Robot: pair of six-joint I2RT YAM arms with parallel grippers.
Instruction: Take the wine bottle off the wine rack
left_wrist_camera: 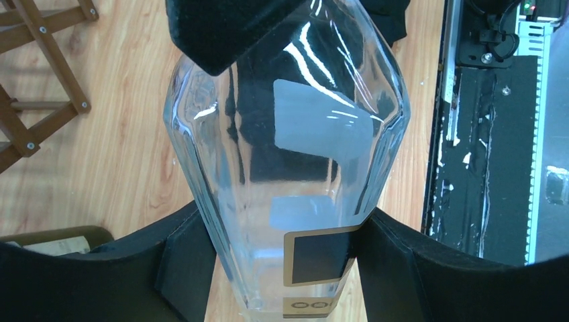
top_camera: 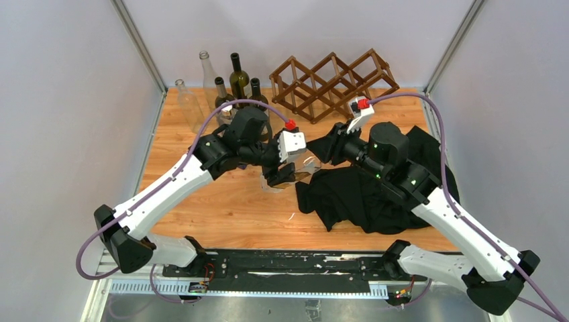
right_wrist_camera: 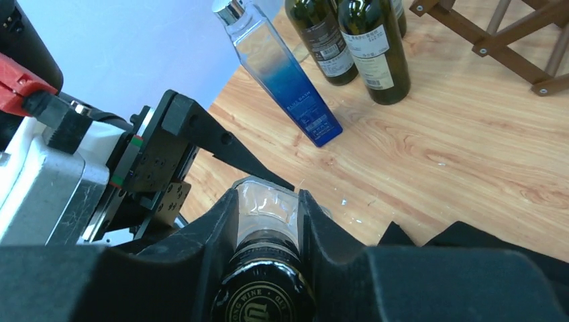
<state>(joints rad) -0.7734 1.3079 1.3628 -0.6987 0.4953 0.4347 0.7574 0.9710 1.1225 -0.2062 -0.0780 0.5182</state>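
Observation:
A clear, faceted glass wine bottle [top_camera: 297, 169] with a black-and-gold label is held at a slant, neck end up, above the table, in front of the wine rack [top_camera: 333, 84] and apart from it. My left gripper [top_camera: 285, 176] is shut on its wide body [left_wrist_camera: 288, 147], one finger [left_wrist_camera: 181, 261] pressed on each side. My right gripper [top_camera: 329, 149] is shut on the neck [right_wrist_camera: 268, 204], just behind the dark cap [right_wrist_camera: 265, 288]. The brown lattice rack shows at the edge of both wrist views [left_wrist_camera: 40, 67] [right_wrist_camera: 510, 40]. No bottle shows in its visible cells.
A crumpled black cloth [top_camera: 376, 188] lies under the right arm. Several bottles stand at the back left [top_camera: 228, 84], among them a blue-tinted square one [right_wrist_camera: 288, 80] and dark green ones [right_wrist_camera: 372, 47]. A black rail [top_camera: 282, 265] runs along the near edge.

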